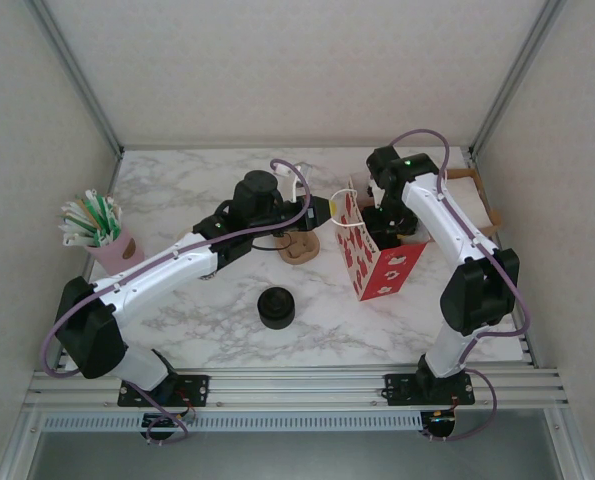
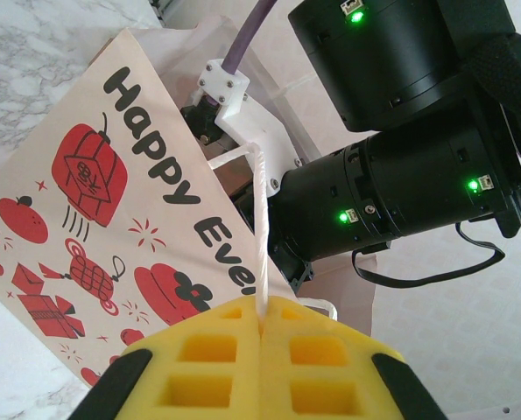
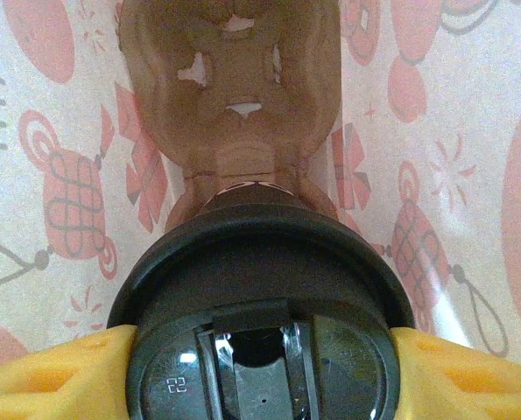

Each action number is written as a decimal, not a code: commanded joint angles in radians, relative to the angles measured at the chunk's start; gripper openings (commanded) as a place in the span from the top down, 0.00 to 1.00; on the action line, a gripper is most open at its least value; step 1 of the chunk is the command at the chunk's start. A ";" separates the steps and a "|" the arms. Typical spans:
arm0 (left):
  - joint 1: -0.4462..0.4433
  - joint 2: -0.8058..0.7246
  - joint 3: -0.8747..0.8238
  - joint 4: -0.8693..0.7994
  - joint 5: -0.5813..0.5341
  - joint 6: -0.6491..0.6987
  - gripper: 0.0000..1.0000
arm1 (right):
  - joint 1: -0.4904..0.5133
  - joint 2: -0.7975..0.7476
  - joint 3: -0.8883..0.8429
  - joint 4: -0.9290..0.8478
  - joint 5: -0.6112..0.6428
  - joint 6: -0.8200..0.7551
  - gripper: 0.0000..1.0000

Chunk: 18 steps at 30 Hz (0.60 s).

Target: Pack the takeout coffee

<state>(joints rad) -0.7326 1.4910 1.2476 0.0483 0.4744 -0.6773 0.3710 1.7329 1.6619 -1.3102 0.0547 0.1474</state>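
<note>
The takeout coffee (image 3: pixel 260 289), seen from above by its round black lid, sits between the yellow pads (image 3: pixel 470 376) of my right gripper (image 3: pixel 260 367), which is shut on it inside the gift bag. Below it, at the bag's bottom, lies a brown cardboard cup carrier (image 3: pixel 234 87). The red-and-white "Happy" paper bag (image 1: pixel 377 258) stands at centre right, with my right gripper (image 1: pixel 382 222) reaching down into its mouth. My left gripper (image 2: pixel 264 328) is shut on the bag's white string handle (image 2: pixel 260 219), holding it up at the bag's left side (image 1: pixel 322 208).
A second black-lidded coffee cup sits front-left of the bag. A flat cardboard piece (image 1: pixel 299 245) lies beside my left arm. A pink cup of straws (image 1: pixel 102 235) stands far left. Brown paper (image 1: pixel 474 195) lies back right.
</note>
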 commanded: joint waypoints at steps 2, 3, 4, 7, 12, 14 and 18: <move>-0.011 -0.023 0.011 0.000 -0.014 0.013 0.98 | -0.006 0.013 -0.019 0.011 -0.002 -0.007 0.34; -0.011 -0.023 0.012 0.000 -0.014 0.013 0.98 | -0.007 0.013 -0.019 0.011 -0.002 -0.007 0.33; -0.011 -0.022 0.013 0.000 -0.013 0.013 0.98 | -0.006 0.012 -0.019 0.013 -0.001 -0.006 0.33; -0.011 -0.022 0.013 -0.001 -0.014 0.015 0.98 | -0.007 0.009 -0.019 0.014 -0.001 -0.006 0.34; -0.011 -0.020 0.016 -0.002 -0.014 0.015 0.98 | -0.007 -0.008 -0.017 0.018 0.005 -0.006 0.34; -0.011 -0.019 0.016 -0.001 -0.013 0.015 0.98 | -0.006 -0.010 -0.017 0.017 0.005 -0.008 0.34; -0.010 -0.017 0.016 0.000 -0.012 0.013 0.98 | -0.006 -0.007 -0.019 0.019 0.004 -0.008 0.34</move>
<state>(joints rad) -0.7326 1.4910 1.2476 0.0486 0.4744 -0.6773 0.3706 1.7325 1.6600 -1.3045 0.0551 0.1474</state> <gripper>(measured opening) 0.042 0.666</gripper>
